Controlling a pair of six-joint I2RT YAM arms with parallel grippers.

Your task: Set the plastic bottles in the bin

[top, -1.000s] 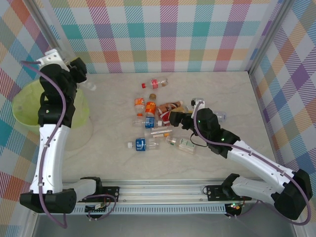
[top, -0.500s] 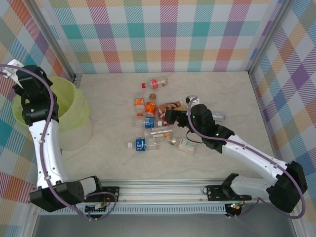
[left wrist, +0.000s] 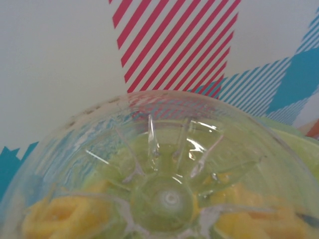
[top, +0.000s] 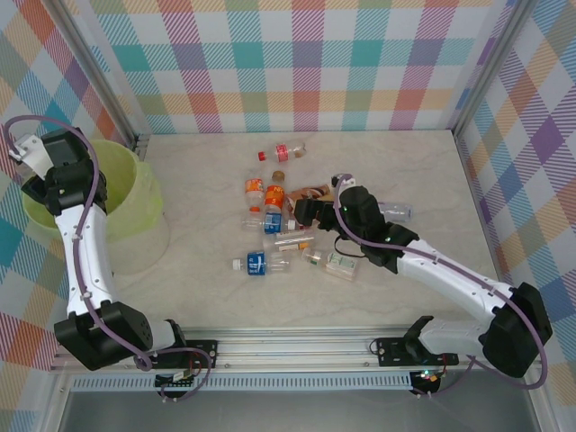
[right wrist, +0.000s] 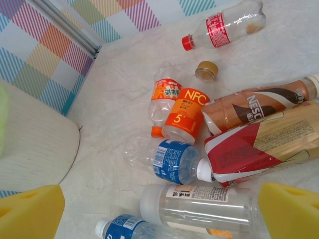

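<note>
My left gripper (top: 24, 149) hangs over the far left rim of the lime-green bin (top: 135, 193), opening around a clear bottle (left wrist: 164, 164) whose ribbed base faces the left wrist camera, with the yellow pads (left wrist: 55, 219) showing through it. My right gripper (right wrist: 159, 214) is open well above the pile of plastic bottles (top: 283, 220). Below its pads lies a clear white-labelled bottle (right wrist: 199, 204). Just beyond are a blue-labelled bottle (right wrist: 174, 159), an orange NFC bottle (right wrist: 187, 112) and an orange-capped bottle (right wrist: 167, 94). A red-labelled bottle (right wrist: 219, 22) lies farther off.
A brown Nescafe bottle (right wrist: 254, 109) and a red-wrapped one (right wrist: 249, 144) lie at the pile's right. Another blue-labelled bottle (top: 256, 263) and a green-labelled one (top: 337, 263) lie nearer the arms. Checked walls close in the table on three sides.
The left arm swung left from the bin's right side to above its left rim, carrying the clear bottle. The right gripper crept left over the pile.
</note>
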